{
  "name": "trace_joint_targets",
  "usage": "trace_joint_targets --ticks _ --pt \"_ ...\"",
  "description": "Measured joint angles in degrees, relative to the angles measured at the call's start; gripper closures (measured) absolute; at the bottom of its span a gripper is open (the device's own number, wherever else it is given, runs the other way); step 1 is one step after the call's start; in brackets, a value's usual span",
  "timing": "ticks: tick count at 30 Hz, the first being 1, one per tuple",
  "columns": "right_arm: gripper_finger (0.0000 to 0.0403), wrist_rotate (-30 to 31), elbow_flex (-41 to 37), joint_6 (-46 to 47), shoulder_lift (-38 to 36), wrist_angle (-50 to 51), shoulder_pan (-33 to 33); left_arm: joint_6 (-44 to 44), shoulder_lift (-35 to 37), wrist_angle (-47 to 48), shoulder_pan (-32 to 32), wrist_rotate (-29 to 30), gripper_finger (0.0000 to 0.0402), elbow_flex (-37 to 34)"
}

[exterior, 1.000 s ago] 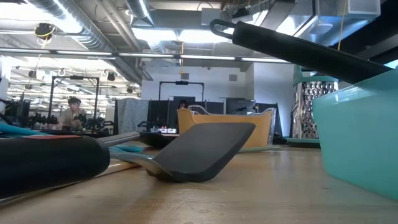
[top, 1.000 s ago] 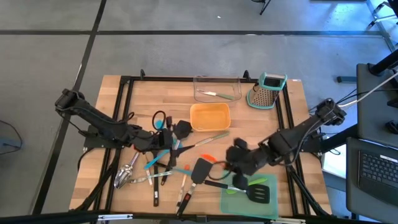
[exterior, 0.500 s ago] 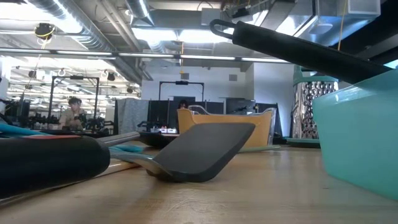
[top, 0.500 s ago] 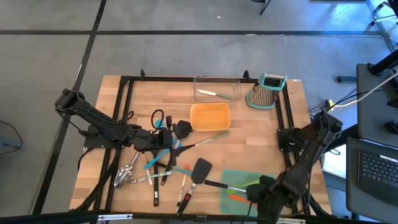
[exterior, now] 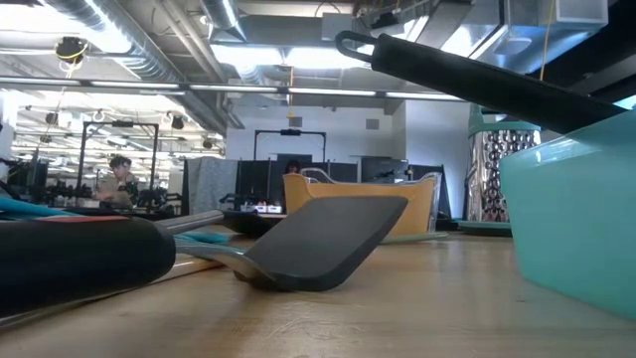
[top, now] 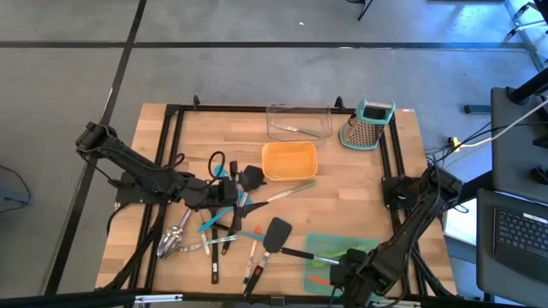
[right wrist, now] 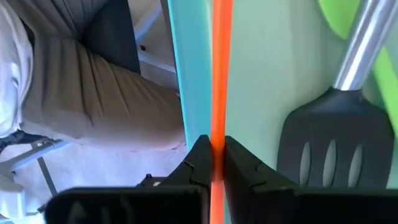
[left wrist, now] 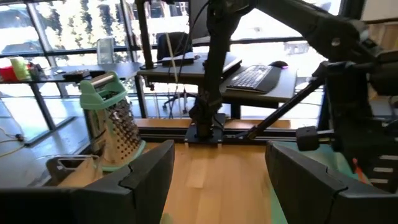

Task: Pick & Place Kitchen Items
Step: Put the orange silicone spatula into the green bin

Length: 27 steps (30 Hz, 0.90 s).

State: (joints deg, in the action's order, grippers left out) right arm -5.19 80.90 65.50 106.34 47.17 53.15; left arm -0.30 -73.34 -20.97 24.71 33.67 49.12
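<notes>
**Wooden table, teal tray at the near edge**

Clamped between the right gripper's (right wrist: pixel 214 163) closed jaws is a thin orange tool (right wrist: pixel 219 74), running straight ahead of them over the teal tray (right wrist: pixel 261 81). Just beside it lies a slotted black spatula (right wrist: pixel 329 146) with a steel shaft. Beyond the tray's edge a person's clothing (right wrist: pixel 81 93) shows. Across the table, the left gripper (top: pixel 242 182) hangs with jaws apart above scattered utensils (top: pixel 210 235); a box grater (left wrist: pixel 112 118) stands ahead of them.
</notes>
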Motion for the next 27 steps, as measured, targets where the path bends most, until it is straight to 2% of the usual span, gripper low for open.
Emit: trace_joint_targets --ticks 14,21,27 --pt "0.0386 0.5 -0.1 -1.2 0.9 -2.3 0.2 -0.1 -0.1 -0.2 0.1 -1.8 0.0162 0.0" --pt "0.0386 -0.6 -3.3 -0.7 0.9 -7.3 0.2 0.0 -0.1 -0.2 0.1 -1.8 0.0163 0.0" --pt "0.0386 -1.5 -3.9 -0.4 0.9 -7.6 0.2 0.0 -0.3 -0.2 0.1 -1.8 0.0165 0.0"
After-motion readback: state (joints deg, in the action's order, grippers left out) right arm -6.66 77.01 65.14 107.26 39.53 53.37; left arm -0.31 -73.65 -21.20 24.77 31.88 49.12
